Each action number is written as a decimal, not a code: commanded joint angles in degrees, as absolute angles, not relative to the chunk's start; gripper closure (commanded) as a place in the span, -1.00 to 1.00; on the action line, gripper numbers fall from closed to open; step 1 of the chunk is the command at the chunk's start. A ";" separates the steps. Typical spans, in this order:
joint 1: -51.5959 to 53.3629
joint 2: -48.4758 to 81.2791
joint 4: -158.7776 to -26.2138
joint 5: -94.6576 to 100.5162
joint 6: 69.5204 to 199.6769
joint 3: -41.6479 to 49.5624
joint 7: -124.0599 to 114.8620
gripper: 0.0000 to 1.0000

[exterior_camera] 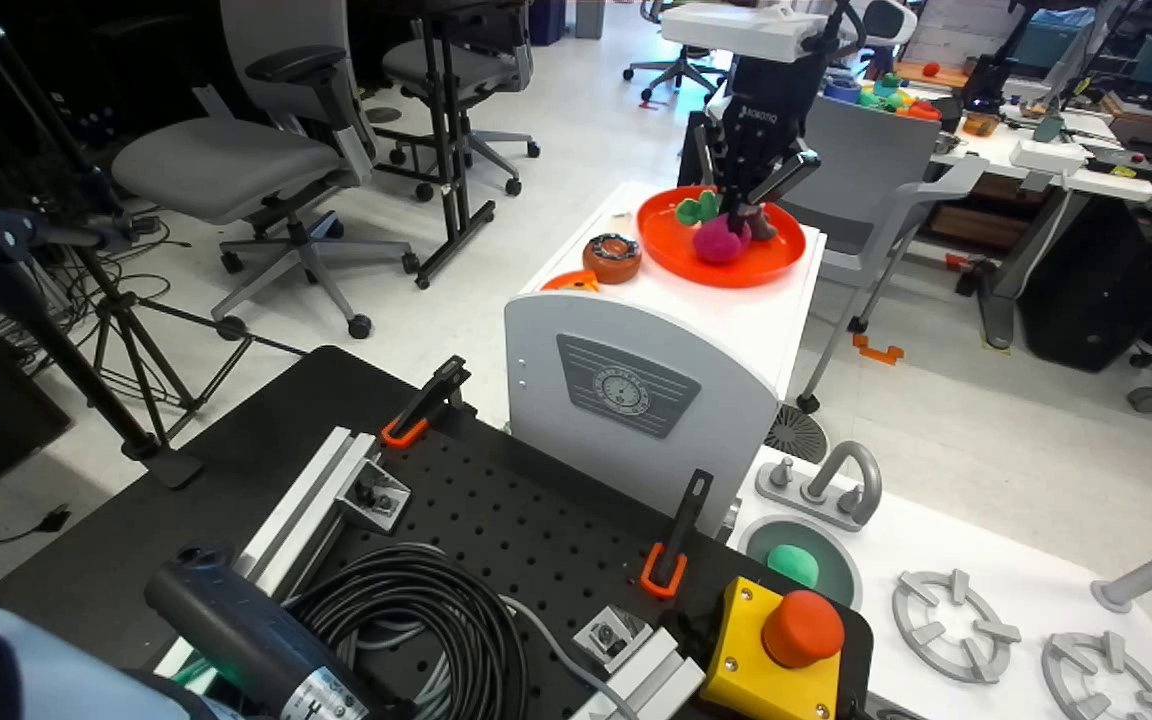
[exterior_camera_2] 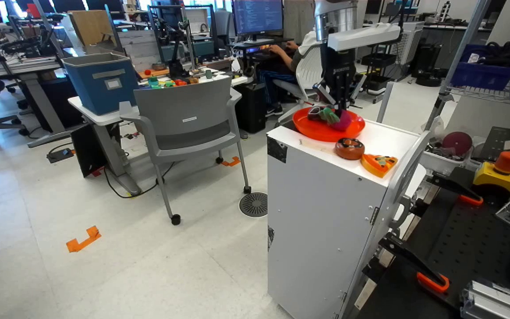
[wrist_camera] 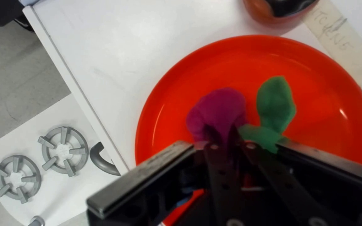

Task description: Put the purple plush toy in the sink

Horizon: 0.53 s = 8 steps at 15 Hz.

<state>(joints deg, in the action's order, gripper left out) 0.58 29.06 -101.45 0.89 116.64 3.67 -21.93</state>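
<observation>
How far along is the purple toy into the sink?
Done: the gripper has reached the purple plush toy, its jaws shut on it. In hand: the grasp; no clear gap shows between toy and red-orange plate. Left: lift, carry to the sink, where a green item sits, and release.

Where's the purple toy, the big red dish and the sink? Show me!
Purple toy (wrist_camera: 218, 108): wrist view, on its rounded body.
Big red dish (wrist_camera: 319, 100): wrist view, on its bare floor.
Sink (exterior_camera: 838, 564): in an exterior view, on its grey inner wall.
</observation>
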 commanded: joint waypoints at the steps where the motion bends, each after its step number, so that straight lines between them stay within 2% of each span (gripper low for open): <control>1: 1.61 29.66 -100.19 1.90 116.01 4.71 -23.01 0.96; 8: 1.72 29.54 -99.50 2.25 115.89 4.46 -21.86 0.96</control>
<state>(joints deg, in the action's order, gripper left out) 0.81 29.06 -100.96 1.07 116.64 3.71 -22.00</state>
